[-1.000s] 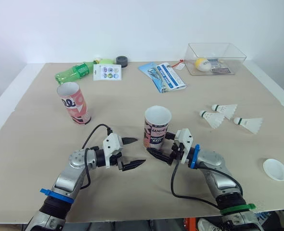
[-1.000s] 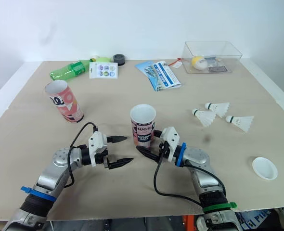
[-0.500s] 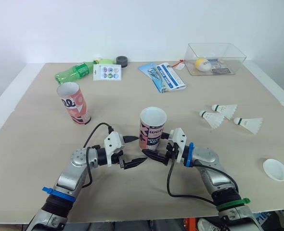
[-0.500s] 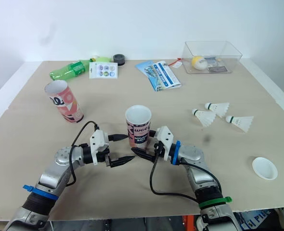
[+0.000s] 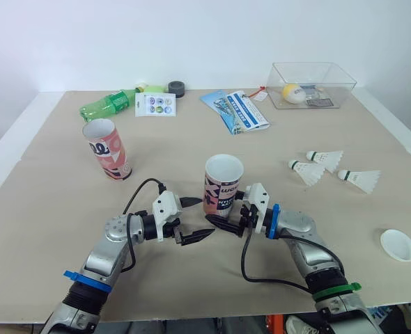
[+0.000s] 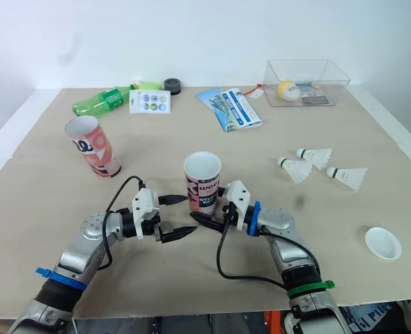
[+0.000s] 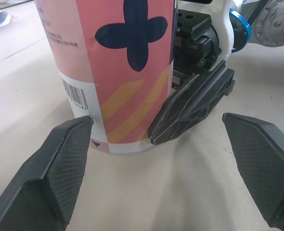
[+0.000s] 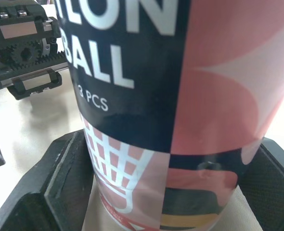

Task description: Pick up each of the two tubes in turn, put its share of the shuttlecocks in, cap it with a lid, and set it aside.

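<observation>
Near tube (image 5: 222,195) stands upright on the table (image 5: 45,209), mouth open and white inner wall showing; can't see down to its bottom. Right gripper (image 5: 230,211) is open around its lower end from the tube's right. The right wrist view has both textured black pads (image 8: 60,168) beside the tube wall. Left gripper (image 5: 204,218) sits just left of the near tube, fingers spread, holding nothing. In the left wrist view one fingertip (image 7: 72,154) is just beside the tube base and the other is well apart, past the right gripper's finger. Far tube (image 5: 108,149) is the same pink printed cylinder, open-topped, standing well left of and behind the near tube. Three shuttlecocks (image 5: 307,171) with white skirts lie loose to the near tube's right. Round white lid (image 5: 399,245) is farther right and nearer the robot. Clear bin (image 5: 345,89), behind and right of the near tube, holds a yellow-white ball (image 5: 293,92) plus small flat items I can't identify. Eye views show the tube mouths, wrist views the print: "BALL", "3 PCS" and a white net grid in one, barcode and dark four-lobed cross in the other. Green bottle (image 5: 108,106), sticker card (image 5: 155,104), tape roll (image 5: 176,86) and leaflet (image 5: 237,110) lie far behind the near tube.
</observation>
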Robot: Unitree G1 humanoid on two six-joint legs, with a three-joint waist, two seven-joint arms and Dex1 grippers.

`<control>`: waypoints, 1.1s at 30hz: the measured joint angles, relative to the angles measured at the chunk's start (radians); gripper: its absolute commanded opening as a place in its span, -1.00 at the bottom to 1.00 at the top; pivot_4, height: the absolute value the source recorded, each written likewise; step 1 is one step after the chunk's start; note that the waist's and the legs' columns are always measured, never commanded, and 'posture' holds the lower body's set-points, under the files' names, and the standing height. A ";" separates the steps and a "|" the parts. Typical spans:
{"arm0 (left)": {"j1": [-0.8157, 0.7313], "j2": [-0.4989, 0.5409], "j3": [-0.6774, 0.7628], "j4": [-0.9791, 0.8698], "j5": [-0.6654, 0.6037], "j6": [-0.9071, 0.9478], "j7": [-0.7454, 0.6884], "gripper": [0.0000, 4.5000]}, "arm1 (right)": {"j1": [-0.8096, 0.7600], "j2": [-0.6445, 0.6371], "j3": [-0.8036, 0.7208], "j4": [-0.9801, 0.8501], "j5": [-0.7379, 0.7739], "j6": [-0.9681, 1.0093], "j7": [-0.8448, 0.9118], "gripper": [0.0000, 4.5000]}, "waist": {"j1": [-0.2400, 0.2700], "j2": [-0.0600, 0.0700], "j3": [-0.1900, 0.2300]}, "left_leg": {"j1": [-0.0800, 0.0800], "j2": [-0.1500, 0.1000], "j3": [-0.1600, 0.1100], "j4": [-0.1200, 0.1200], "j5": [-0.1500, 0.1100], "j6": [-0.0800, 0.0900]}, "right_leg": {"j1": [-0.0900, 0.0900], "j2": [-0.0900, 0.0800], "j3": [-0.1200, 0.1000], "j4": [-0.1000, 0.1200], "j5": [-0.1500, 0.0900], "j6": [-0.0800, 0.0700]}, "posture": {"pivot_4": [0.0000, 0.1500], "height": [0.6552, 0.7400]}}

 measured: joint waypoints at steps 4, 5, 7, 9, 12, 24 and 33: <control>-0.005 0.008 0.000 0.003 -0.001 0.000 -0.011 0.98 | -0.004 -0.001 0.001 0.005 -0.005 -0.009 0.001 1.00 | 0.000 0.000 0.000 | 0.000 0.000 0.000 0.000 0.000 0.000 | 0.000 0.000 0.000 0.000 0.000 0.000 | 1.00 1.00; -0.005 0.011 0.001 0.003 -0.002 0.000 -0.015 0.98 | -0.004 -0.001 0.001 0.006 -0.005 -0.012 0.001 1.00 | 0.000 0.000 0.000 | 0.000 0.000 0.000 0.000 0.000 0.000 | 0.000 0.000 0.000 0.000 0.000 0.000 | 1.00 1.00; -0.005 0.028 0.002 0.003 -0.005 0.000 -0.029 0.98 | -0.005 -0.001 0.004 0.007 -0.007 -0.016 0.001 1.00 | -0.001 0.000 0.000 | 0.000 0.000 0.000 0.000 0.000 0.000 | 0.000 0.000 0.000 0.000 0.000 0.000 | 1.00 1.00; -0.005 0.036 0.006 0.003 -0.008 0.000 -0.037 0.98 | -0.005 -0.001 0.004 0.007 -0.008 -0.018 0.001 1.00 | -0.001 0.000 0.000 | 0.000 0.000 0.000 0.000 0.000 0.000 | 0.000 0.000 0.000 0.000 0.000 0.000 | 1.00 1.00; -0.003 0.046 0.011 0.002 -0.013 0.000 -0.041 0.98 | -0.006 -0.001 0.005 0.008 -0.009 -0.019 0.001 1.00 | -0.001 0.000 0.000 | 0.000 0.000 0.000 0.000 0.000 0.000 | 0.000 0.000 0.000 0.000 0.000 0.000 | 1.00 1.00; 0.014 0.069 0.018 -0.001 -0.015 -0.005 -0.040 0.98 | -0.007 -0.001 0.004 0.014 -0.005 -0.024 -0.004 1.00 | -0.001 -0.001 0.001 | 0.000 0.000 0.000 0.000 0.000 0.000 | 0.000 0.000 0.000 0.000 0.000 0.000 | 1.00 1.00; 0.014 0.063 0.013 -0.009 -0.014 -0.005 -0.037 1.00 | 0.015 -0.012 0.002 -0.014 0.004 -0.015 -0.024 0.54 | 0.003 -0.001 0.001 | 0.000 0.000 0.000 0.000 0.000 0.000 | 0.000 0.000 0.000 0.000 -0.001 0.000 | 1.00 1.00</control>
